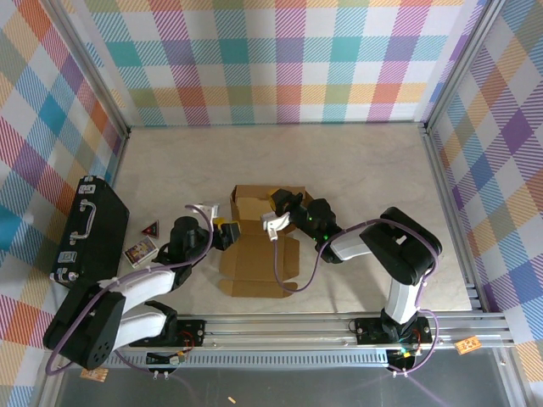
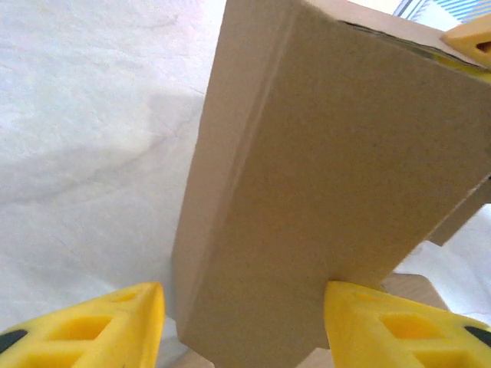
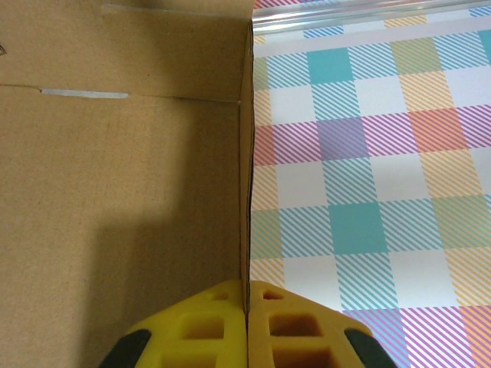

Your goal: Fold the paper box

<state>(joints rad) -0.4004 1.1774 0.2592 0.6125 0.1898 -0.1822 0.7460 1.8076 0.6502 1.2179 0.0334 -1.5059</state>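
Your right gripper [image 3: 247, 331] jaws pinch the paper box [image 1: 254, 267] at its thin corrugated wall edge. Your left gripper [image 2: 244, 299] jaws stand spread, straddling a folded panel.

A black hard case [image 1: 89, 229] with a handle lies on the pale worktop [image 1: 365, 170], a small red triangle [image 1: 150, 227] and a printed card [image 1: 138, 251] just beside it, within plaid walls [image 1: 280, 59].

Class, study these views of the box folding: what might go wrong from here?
The right gripper pinches only the thin edge of a box wall, so it may slip off or crease it. The left gripper straddles a raised flap with jaws open, unclamped, so that flap may spring back.
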